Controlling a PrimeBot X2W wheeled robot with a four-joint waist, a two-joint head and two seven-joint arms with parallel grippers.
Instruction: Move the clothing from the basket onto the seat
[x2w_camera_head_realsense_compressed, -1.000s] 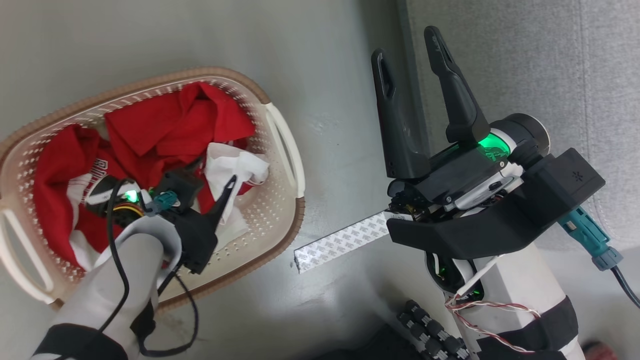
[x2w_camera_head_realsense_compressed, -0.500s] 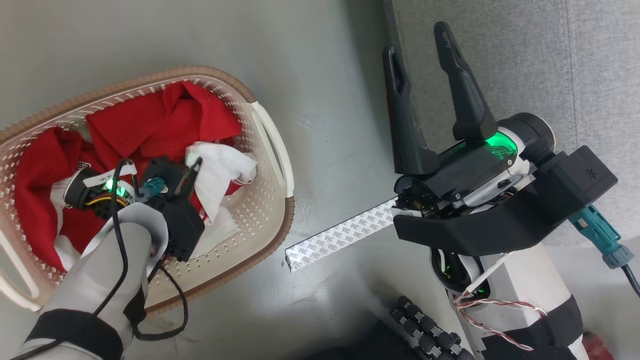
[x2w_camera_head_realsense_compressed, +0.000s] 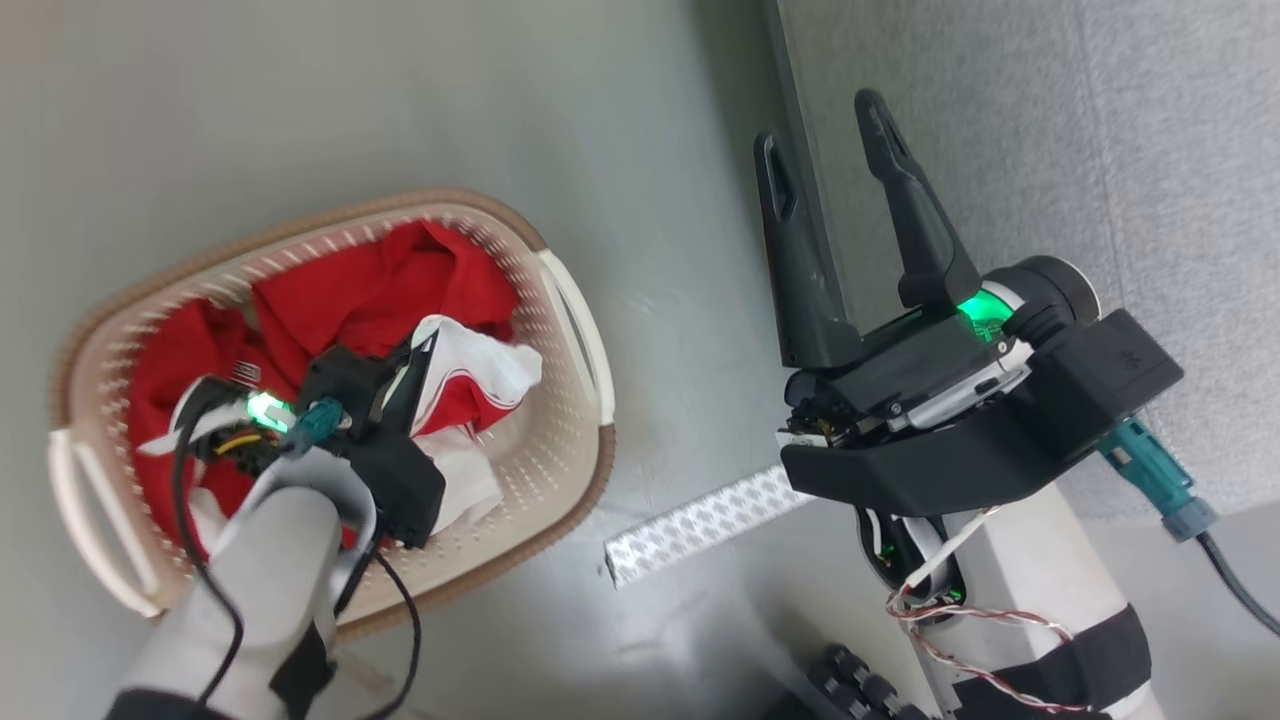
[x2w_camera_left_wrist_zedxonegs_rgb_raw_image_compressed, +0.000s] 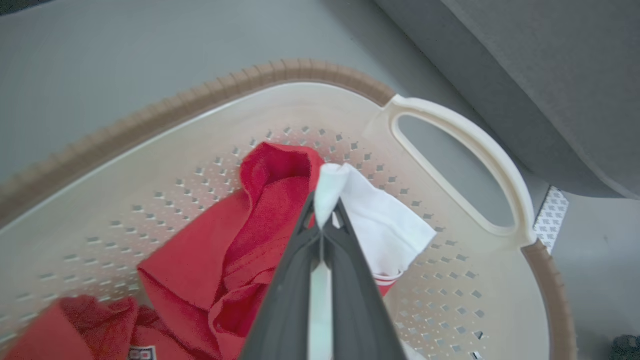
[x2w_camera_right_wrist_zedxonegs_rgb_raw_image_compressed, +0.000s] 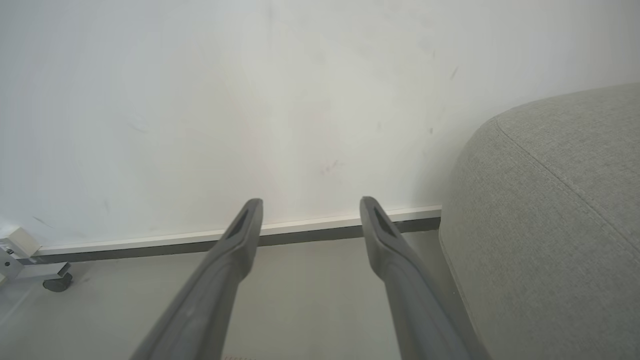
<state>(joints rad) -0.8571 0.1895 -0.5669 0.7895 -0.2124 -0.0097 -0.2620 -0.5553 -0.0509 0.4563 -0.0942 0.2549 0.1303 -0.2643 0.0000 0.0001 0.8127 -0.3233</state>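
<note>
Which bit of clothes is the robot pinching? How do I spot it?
Look at the cream basket on the floor, left of the grey seat. Among the red clothing inside, find the white flap with a thin red stripe. It alone is pinched in the left gripper.

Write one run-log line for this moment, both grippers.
left gripper: shut on clothing | right gripper: open, near seat | basket: clothing inside

A grey floor (x2w_camera_head_realsense_compressed: 400, 100) spreads across the head view. A white strip with a repeated grey print (x2w_camera_head_realsense_compressed: 700, 525) lies flat on it, lower centre. A black ridged object (x2w_camera_head_realsense_compressed: 860, 690) sits at the bottom edge. In the right wrist view, a pale wall (x2w_camera_right_wrist_zedxonegs_rgb_raw_image_compressed: 250, 100) meets a dark-edged baseboard (x2w_camera_right_wrist_zedxonegs_rgb_raw_image_compressed: 150, 245); a small caster (x2w_camera_right_wrist_zedxonegs_rgb_raw_image_compressed: 56, 284) stands lower left.
</note>
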